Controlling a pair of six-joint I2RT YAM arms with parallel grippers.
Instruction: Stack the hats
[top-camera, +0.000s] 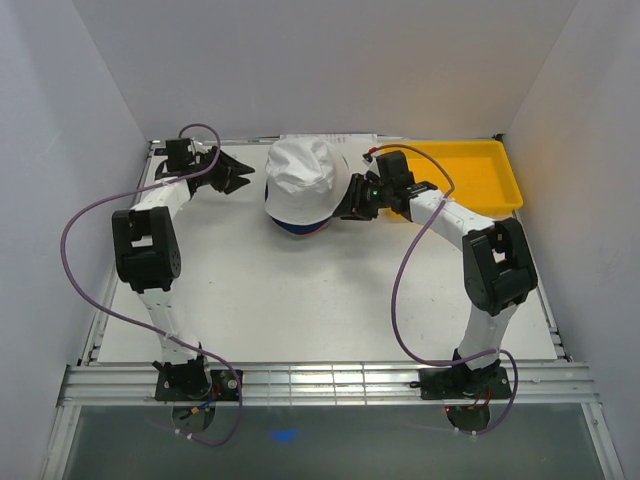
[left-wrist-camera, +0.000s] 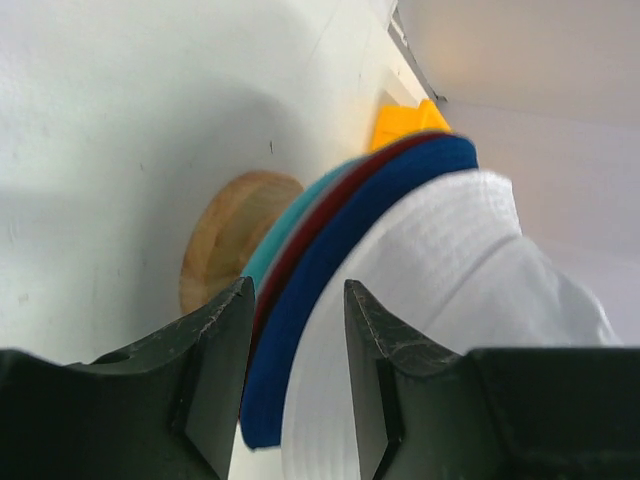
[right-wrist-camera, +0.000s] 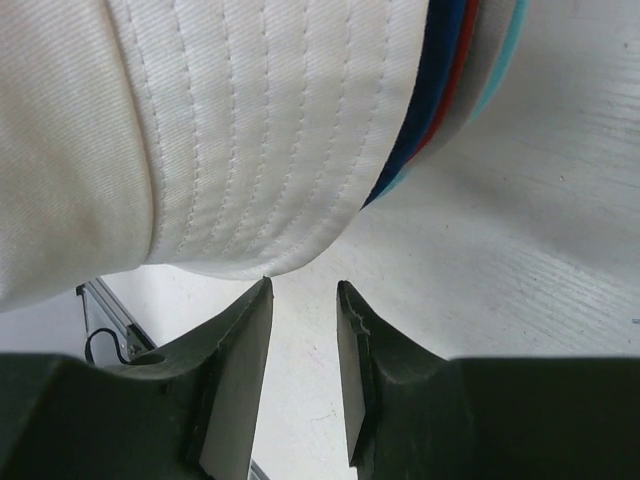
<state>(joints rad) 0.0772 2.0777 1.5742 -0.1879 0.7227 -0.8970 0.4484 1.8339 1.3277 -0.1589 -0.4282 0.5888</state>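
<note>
atop the stacked hats (left-wrist-camera: 335, 270) sits the white hat (top-camera: 300, 178).

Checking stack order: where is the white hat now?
Top view: the white hat tops the stack, far middle, between left gripper and right gripper, left of the yellow tray.

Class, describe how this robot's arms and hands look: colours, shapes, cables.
The left arm and right arm have white links and bulky black joint blocks. A purple cable loops along each. The left hand and right hand are black, with two tapered fingers.
</note>
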